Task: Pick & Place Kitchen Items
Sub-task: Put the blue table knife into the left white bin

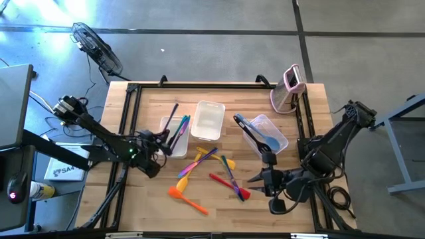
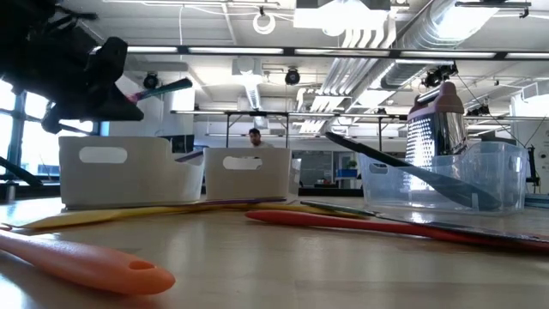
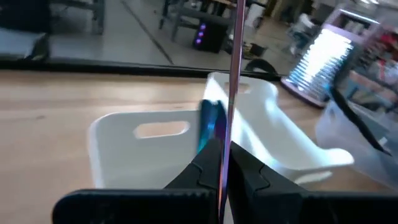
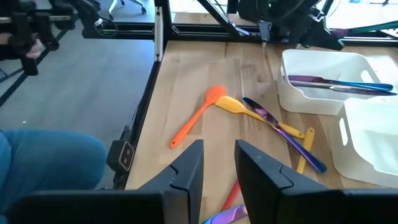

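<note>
My left hand (image 3: 222,163) is clenched on a slim purple utensil (image 3: 235,74) above the white tub (image 3: 134,134), so I'd lower it well inside the rim before letting go.

A grey concrete floor (image 1: 219,16) with dark seam lines surrounds the wooden table (image 1: 146,199), and a black floor fan (image 1: 98,48) lies just beyond its far left corner. Level across the room, exposed silver ducts (image 2: 403,30) and strip lights run under an open ceiling, with a person (image 2: 255,136) far back.
</note>
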Controlling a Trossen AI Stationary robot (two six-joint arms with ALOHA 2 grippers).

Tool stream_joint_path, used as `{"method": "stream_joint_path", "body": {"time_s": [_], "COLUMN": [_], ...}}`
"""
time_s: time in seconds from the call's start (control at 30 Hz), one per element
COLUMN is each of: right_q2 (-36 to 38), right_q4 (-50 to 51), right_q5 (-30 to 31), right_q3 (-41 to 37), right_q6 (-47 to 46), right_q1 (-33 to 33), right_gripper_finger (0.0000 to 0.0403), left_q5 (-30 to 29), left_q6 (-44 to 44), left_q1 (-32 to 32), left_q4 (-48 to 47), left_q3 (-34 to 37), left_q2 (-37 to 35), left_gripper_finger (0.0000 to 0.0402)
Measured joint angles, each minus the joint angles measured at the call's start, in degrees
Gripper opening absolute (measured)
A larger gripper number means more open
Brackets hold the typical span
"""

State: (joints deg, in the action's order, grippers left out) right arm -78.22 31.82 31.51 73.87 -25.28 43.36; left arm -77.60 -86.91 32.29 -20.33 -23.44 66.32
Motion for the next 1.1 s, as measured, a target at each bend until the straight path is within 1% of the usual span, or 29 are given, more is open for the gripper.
{"method": "stream_joint_path", "body": {"time_s": [0.1, 0.17, 0.27, 0.37, 0.5, 0.57, 0.7, 0.77, 0.83, 0.9, 0.93, 1.1], "right_q2": [0.00, 0.00, 0.00, 0.00, 0.00, 0.00, 0.00, 0.00, 0.00, 0.00, 0.00, 0.00], "right_q4": [-0.34, -0.46, -0.47, -0.47, -0.43, -0.43, -0.38, -0.35, -0.34, -0.32, -0.26, -0.21], "right_q5": [-0.07, -0.13, -0.11, -0.15, -1.09, -1.76, -1.90, -1.95, -2.65, -3.41, -3.39, -3.28], "right_q3": [0.00, 0.00, 0.00, 0.00, 0.00, 0.00, 0.00, 0.00, 0.00, 0.00, 0.00, 0.00], "right_q6": [0.02, 0.02, 0.02, 0.04, 0.05, 0.04, 0.04, 0.04, 0.04, 0.04, 0.05, 0.55], "right_q1": [-0.76, -1.19, -1.77, -1.90, -1.85, -1.85, -1.85, -1.85, -1.85, -1.85, -1.85, -1.85], "right_gripper_finger": [0.0084, 0.0084, 0.0084, 0.0084, 0.0084, 0.0084, 0.0084, 0.0084, 0.0084, 0.0084, 0.0084, 0.0084], "left_q5": [0.77, 2.03, 5.00, 6.76, 9.94, 11.88, 19.43, 20.26, 19.50, 20.38, 21.06, 22.60], "left_q6": [10.52, 15.23, 18.27, 20.73, 27.05, 31.43, 40.62, 42.67, 44.58, 46.08, 46.39, 46.18], "left_q1": [0.00, -0.32, -1.86, -3.64, -6.35, -7.81, -11.81, -13.11, -13.23, -13.20, -13.20, -13.18], "left_q4": [6.83, 10.39, 12.75, 16.31, 22.18, 28.80, 44.48, 50.56, 55.42, 60.12, 61.16, 60.49], "left_q3": [-0.02, -0.06, -0.07, -0.07, 0.12, 1.39, 6.34, 8.95, 10.84, 12.13, 12.58, 13.16], "left_q2": [-0.66, -1.07, -1.30, -1.29, -1.24, -1.25, -1.22, -1.22, -1.22, -1.25, -1.25, -1.20], "left_gripper_finger": [0.0006, 0.0006, 0.0006, 0.0006, 0.0006, 0.0006, 0.0006, 0.0006, 0.0006, 0.0006, 0.0006, 0.0006]}}
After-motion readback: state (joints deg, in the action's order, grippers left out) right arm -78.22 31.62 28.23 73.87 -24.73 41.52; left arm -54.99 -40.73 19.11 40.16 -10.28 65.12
